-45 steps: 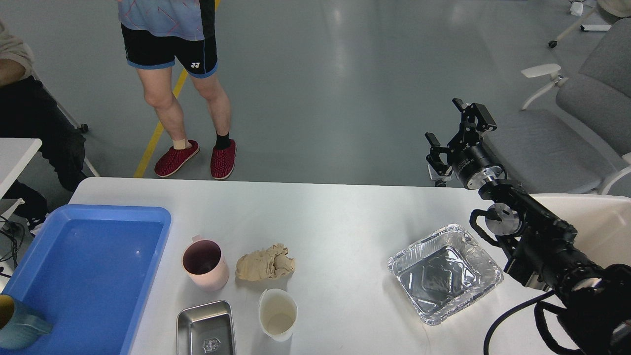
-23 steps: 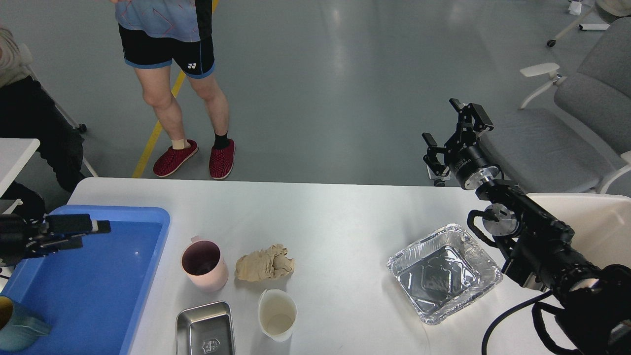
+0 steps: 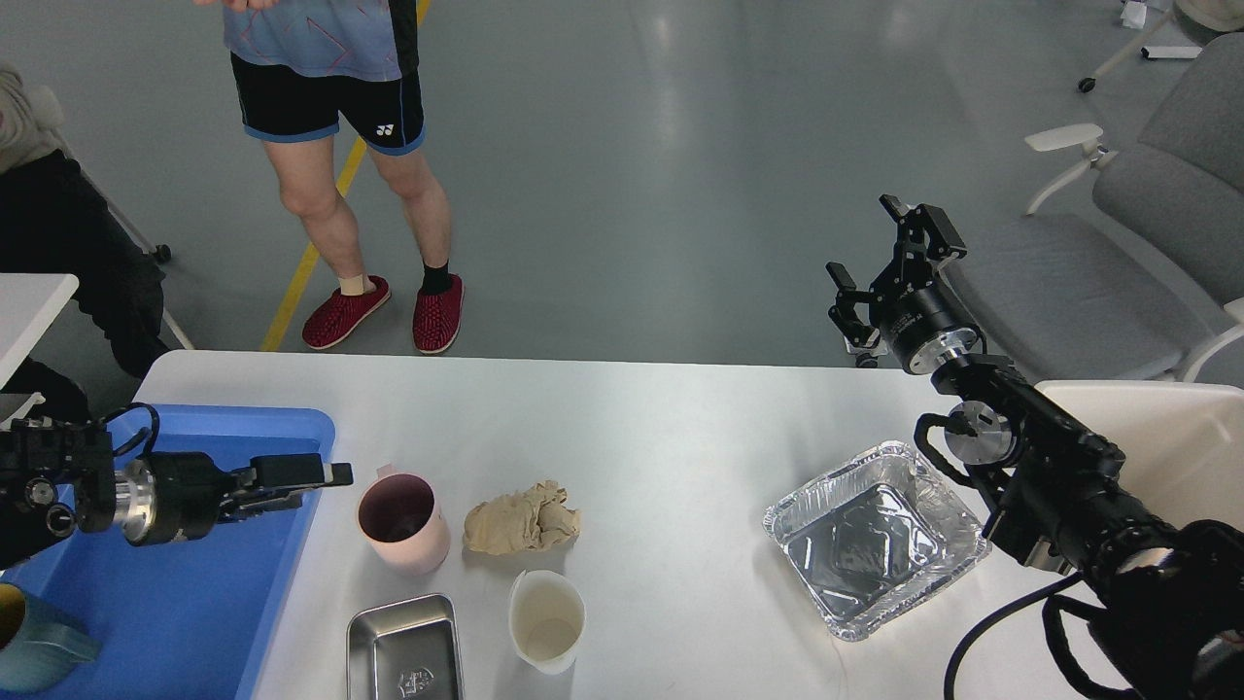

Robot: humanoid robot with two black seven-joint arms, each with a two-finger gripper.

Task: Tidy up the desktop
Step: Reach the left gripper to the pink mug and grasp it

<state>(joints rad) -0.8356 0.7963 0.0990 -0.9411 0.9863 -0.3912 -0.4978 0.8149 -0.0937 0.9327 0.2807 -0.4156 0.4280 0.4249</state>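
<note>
A large white-grey desk (image 3: 632,428) fills the lower half of the view, seen from above. On its left edge sits a blue tray (image 3: 194,603) with a teal jug (image 3: 34,637) in its near corner. The left tool (image 3: 301,476) hovers over the tray's right rim, just beside a pink mug (image 3: 401,520); its fingers are parted. Near the mug lie a crumpled tan cloth (image 3: 523,518), a white cup (image 3: 547,618) and a steel tin (image 3: 403,649). A foil pan (image 3: 875,538) sits at right. The right tool (image 3: 880,267) is raised beyond the desk's far edge, fingers spread, holding nothing.
</note>
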